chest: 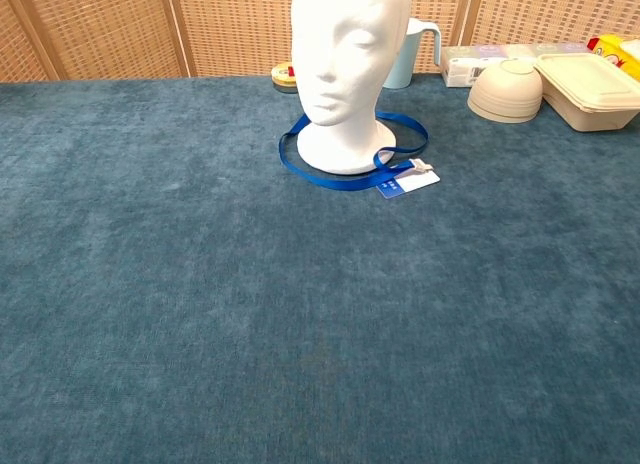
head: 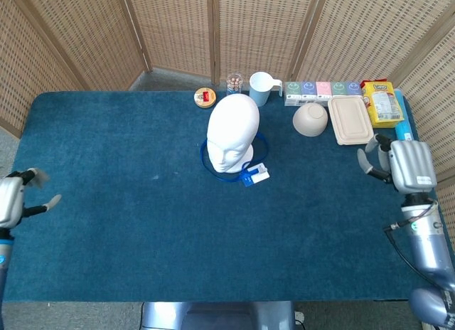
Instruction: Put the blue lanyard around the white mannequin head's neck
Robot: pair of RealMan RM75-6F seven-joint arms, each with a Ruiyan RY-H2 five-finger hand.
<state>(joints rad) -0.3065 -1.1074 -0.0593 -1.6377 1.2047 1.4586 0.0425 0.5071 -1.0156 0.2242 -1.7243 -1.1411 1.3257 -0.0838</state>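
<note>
The white mannequin head stands upright near the table's middle back. The blue lanyard lies in a ring on the cloth around the base of its neck, its white and blue badge resting just to the front right. My left hand is at the far left edge of the table, holding nothing, thumb sticking out. My right hand is at the far right edge, fingers apart and empty. Neither hand shows in the chest view.
Along the back stand a round tin, a small jar, a pale blue mug, a row of small boxes, an upturned bowl, a lidded tray, a yellow snack pack and a blue tube.
</note>
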